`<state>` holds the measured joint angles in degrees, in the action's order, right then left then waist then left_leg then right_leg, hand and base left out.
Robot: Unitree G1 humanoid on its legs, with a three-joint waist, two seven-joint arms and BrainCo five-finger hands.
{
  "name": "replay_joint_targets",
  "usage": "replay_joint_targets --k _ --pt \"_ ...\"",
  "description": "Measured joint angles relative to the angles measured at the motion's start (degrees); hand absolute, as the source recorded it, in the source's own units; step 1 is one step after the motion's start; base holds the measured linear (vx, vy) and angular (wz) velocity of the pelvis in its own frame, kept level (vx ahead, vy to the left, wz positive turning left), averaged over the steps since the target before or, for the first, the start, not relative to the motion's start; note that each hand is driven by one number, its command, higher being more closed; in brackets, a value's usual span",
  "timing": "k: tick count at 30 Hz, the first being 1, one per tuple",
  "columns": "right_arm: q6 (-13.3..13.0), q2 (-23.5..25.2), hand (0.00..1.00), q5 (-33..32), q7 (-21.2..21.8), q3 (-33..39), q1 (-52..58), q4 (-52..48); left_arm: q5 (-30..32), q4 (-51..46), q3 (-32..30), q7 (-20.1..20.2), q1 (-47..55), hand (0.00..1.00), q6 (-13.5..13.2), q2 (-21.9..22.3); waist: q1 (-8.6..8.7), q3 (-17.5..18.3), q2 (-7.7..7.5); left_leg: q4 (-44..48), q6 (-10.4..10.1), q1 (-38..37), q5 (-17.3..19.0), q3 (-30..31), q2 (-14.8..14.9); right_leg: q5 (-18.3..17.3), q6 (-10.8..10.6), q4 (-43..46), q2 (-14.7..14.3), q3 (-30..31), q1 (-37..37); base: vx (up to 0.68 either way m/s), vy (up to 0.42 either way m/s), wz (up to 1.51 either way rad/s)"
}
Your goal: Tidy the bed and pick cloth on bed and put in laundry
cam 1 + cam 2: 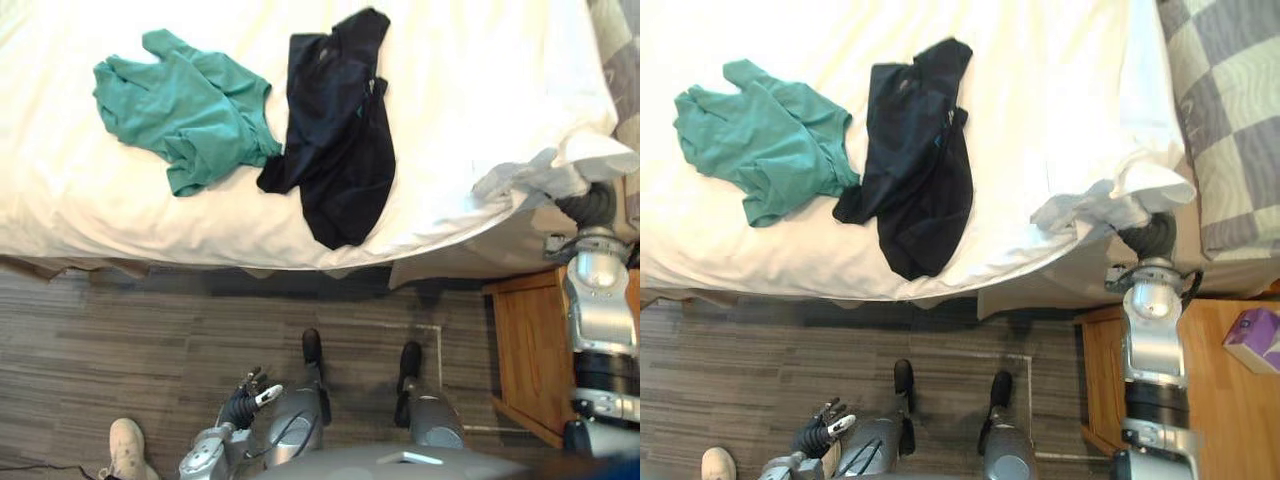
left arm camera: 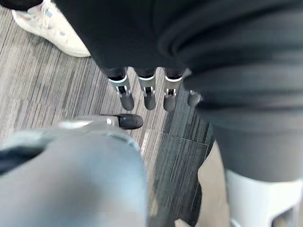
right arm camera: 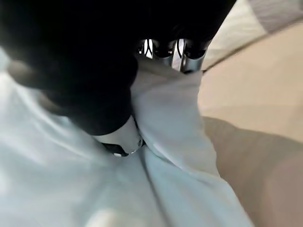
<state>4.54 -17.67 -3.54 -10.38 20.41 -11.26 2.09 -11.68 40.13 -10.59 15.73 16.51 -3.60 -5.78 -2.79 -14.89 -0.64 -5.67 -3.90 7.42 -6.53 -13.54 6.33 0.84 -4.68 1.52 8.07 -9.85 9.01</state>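
Clothes on the bed (image 1: 470,90) are what I see first from the left eye: a green cloth (image 1: 180,110) lies crumpled on the left, and a dark cloth (image 1: 340,140) lies just to its right. The two touch at the green cloth's near right edge. The dark cloth's near end reaches almost to the near edge of the mattress. At the near right corner of the bed my right hand (image 1: 592,205) is tucked under a bunched fold of the white sheet (image 1: 540,175). My left hand (image 1: 245,400) hangs low over the floor (image 1: 100,340), well apart from the bed, with a person's white shoe (image 1: 125,445) to its left. A wooden worktop (image 1: 525,340) stands beside the bed, under my right arm.

From the right eye, a checked cover (image 1: 1230,110) lies on the far right of the bed, and a purple box (image 1: 1252,340) sits on the worktop.

In the left wrist view the fingers (image 2: 127,97) are straight and loosely spread above the floor, holding nothing.

In the right wrist view the fingers (image 3: 189,56) curl over a ridge of white sheet while the thumb (image 3: 118,142) is on the other side. That hand is opening on the sheet.
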Motion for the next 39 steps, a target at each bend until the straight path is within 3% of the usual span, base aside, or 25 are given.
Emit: replay_joint_targets --k 2,7,9,11,15,17,19,26,30,31,32,39 --pt "-0.6 5.1 0.0 -4.8 -1.1 1.6 5.3 -3.4 0.1 1.7 -1.4 -1.0 1.0 0.0 0.0 1.2 0.03 1.9 -1.31 0.0 -0.3 -1.8 0.9 -1.9 0.4 0.0 0.0 -0.7 0.0 1.0 -1.3 0.14 -0.016 -0.32" --pt "-3.1 13.7 0.0 -13.9 -0.9 5.5 13.9 -6.6 1.6 2.1 -4.1 -3.4 1.0 0.0 -0.2 3.2 0.43 7.1 -2.44 0.0 -1.4 -6.2 1.8 -6.9 0.9 -0.4 -0.5 -1.6 0.0 1.1 -5.4 0.11 -0.01 -0.17" --pt "-3.5 16.0 0.0 -14.5 -0.7 6.3 17.4 -8.9 1.6 2.2 -4.5 -4.7 1.0 0.0 1.4 3.8 0.89 8.9 -2.12 0.0 -1.2 -7.6 2.7 -8.7 1.3 -0.6 -0.8 -1.6 -0.4 1.1 -6.5 0.05 -0.014 -0.17" --pt "-3.9 17.5 0.0 -17.0 1.4 7.6 22.7 -9.2 1.5 2.2 -6.4 -5.2 0.9 0.0 3.9 4.5 2.51 10.8 -2.26 -0.3 -1.2 -9.1 3.8 -10.3 1.5 -1.0 -0.8 -1.6 -0.5 1.3 -7.4 0.03 -0.001 -0.24" --pt "-4.9 17.7 0.0 -19.7 5.9 9.7 28.9 -6.1 0.9 3.4 -7.1 -6.3 0.8 0.0 6.0 4.3 3.73 13.2 -2.38 -0.3 -1.9 -10.9 5.1 -13.0 1.6 -1.5 -0.2 -1.5 -0.6 3.5 -7.8 -0.02 0.007 -0.35" --pt "-5.5 17.6 0.0 -21.3 8.9 10.5 30.7 -1.9 -0.3 4.5 -7.4 -6.9 0.0 0.0 7.2 5.1 5.43 13.7 -2.38 -0.3 -1.9 -12.4 5.3 -14.1 1.7 -1.6 0.0 -1.3 -0.8 4.4 -8.6 -0.02 -0.002 -0.25" --pt "-5.9 17.6 0.0 -22.2 10.6 9.9 32.2 2.4 -1.2 5.1 -7.2 -6.9 -1.0 0.0 7.6 5.2 5.64 14.0 -2.43 -0.3 -1.7 -12.8 5.4 -14.4 1.7 -2.1 -0.3 -1.2 -0.9 4.5 -8.9 -0.02 -0.004 -0.07" --pt "-6.4 18.2 0.0 -22.0 14.9 6.0 31.4 23.2 -3.5 8.7 -7.2 -6.8 -3.4 0.0 8.5 5.2 5.3 15.4 -1.41 -0.3 -2.0 -13.7 5.7 -14.6 1.7 -2.5 0.1 -1.0 -0.9 4.5 -9.6 0.01 -0.001 0.0" --pt "-8.0 19.0 0.0 -20.7 16.2 6.1 29.3 33.3 -3.5 10.7 -7.3 -6.8 -4.2 0.0 8.4 5.2 4.96 15.4 -1.04 -0.3 -2.1 -14.7 6.0 -14.9 1.8 -2.6 0.2 -1.0 -1.0 4.6 -10.5 0.06 -0.005 -0.03" --pt "-8.7 19.2 0.0 -19.9 16.6 6.1 29.0 34.3 -3.5 10.9 -7.3 -6.5 -4.3 0.0 8.4 5.2 4.91 15.4 -0.85 -0.3 -2.0 -14.9 6.0 -15.0 1.7 -2.7 0.2 -1.0 -1.0 4.6 -10.7 0.03 -0.003 -0.01" --pt "-11.9 18.6 0.0 -19.9 19.1 6.0 24.5 42.0 -3.5 13.5 -6.8 -6.1 -7.0 0.0 8.4 5.3 3.3 13.5 0.48 -0.3 -2.3 -16.4 6.3 -15.2 1.6 -3.0 0.3 -1.5 -1.7 5.2 -11.6 0.0 0.0 0.0" --pt "-12.1 18.6 0.0 -19.9 19.1 5.7 24.3 42.7 -4.1 13.5 -6.8 -6.1 -7.1 0.0 8.3 5.3 3.26 13.5 0.48 -0.3 -2.3 -16.4 6.3 -15.1 1.6 -3.0 0.3 -1.5 -1.7 5.2 -11.5 0.0 0.0 0.0"
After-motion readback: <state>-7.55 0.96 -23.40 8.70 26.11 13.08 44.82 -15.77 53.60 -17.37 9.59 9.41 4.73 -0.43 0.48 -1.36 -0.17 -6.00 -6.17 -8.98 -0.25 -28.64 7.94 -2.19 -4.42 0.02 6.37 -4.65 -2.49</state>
